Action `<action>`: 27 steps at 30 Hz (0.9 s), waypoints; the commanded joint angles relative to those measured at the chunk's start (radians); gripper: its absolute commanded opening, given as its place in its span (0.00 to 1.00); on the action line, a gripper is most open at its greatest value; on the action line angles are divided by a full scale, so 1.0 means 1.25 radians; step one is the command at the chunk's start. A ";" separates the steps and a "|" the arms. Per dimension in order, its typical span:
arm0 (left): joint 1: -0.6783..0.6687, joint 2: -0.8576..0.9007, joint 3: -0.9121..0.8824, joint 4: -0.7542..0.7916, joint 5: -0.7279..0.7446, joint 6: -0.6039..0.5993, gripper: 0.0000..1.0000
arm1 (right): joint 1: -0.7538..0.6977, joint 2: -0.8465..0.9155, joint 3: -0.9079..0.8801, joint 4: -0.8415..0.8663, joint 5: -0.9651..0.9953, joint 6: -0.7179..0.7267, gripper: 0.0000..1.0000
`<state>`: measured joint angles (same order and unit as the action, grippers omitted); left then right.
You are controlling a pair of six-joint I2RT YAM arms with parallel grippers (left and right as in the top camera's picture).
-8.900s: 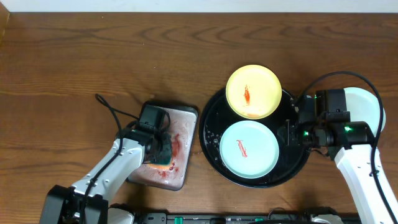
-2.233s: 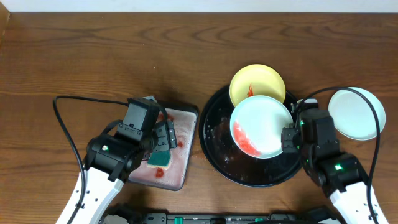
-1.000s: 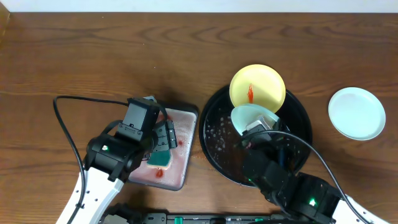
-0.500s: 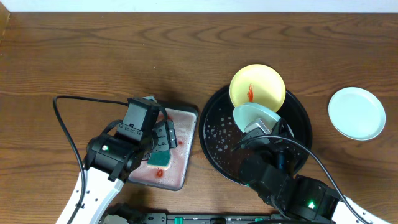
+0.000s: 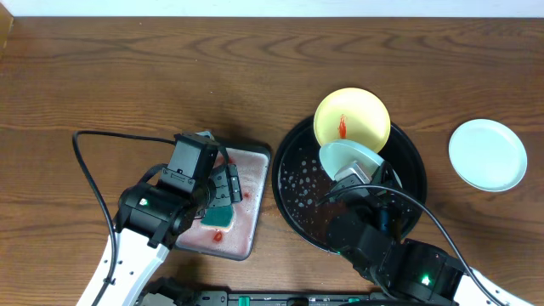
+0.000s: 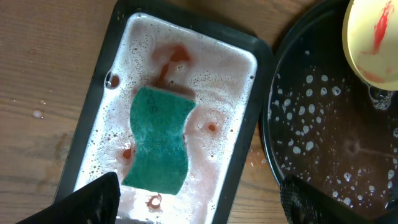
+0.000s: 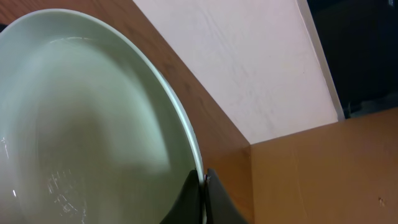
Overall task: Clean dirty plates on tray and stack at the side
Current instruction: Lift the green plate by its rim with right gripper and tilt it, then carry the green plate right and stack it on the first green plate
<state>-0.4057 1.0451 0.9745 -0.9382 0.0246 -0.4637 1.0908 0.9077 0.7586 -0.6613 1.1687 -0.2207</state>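
The right tool (image 7: 202,186) is pressed together on the rim of a mint plate (image 5: 344,155), holding it tilted above the black tray (image 5: 293,191). A yellow plate (image 5: 352,119) with a red smear sits at that tray's far rim. A third plate (image 5: 488,154) lies on the desk (image 5: 127,68), well apart to the right. The left tool (image 6: 202,199) hangs spread over the sponge (image 6: 160,140) in the grey tray (image 5: 255,170).

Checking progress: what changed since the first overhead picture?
The right gripper took the pale mint round plastic plate off the large round black tray and holds it tilted on edge above it. The left gripper, open, drew back from the teal sponge. The pale yellow round plate and the second mint plate stayed put.
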 commanded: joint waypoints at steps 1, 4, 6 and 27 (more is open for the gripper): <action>0.003 0.000 0.018 -0.002 0.002 0.009 0.83 | 0.010 -0.003 0.022 0.007 0.031 -0.021 0.01; 0.003 0.000 0.018 -0.002 0.002 0.009 0.83 | 0.013 -0.003 0.022 0.032 0.017 -0.040 0.01; 0.004 0.000 0.018 -0.002 0.002 0.009 0.83 | 0.016 -0.003 0.022 0.034 0.032 -0.079 0.01; 0.003 0.000 0.018 -0.002 0.002 0.009 0.83 | 0.036 0.122 0.022 0.166 0.168 -0.246 0.01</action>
<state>-0.4057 1.0451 0.9745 -0.9382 0.0246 -0.4637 1.1225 1.0527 0.7666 -0.4850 1.3319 -0.5114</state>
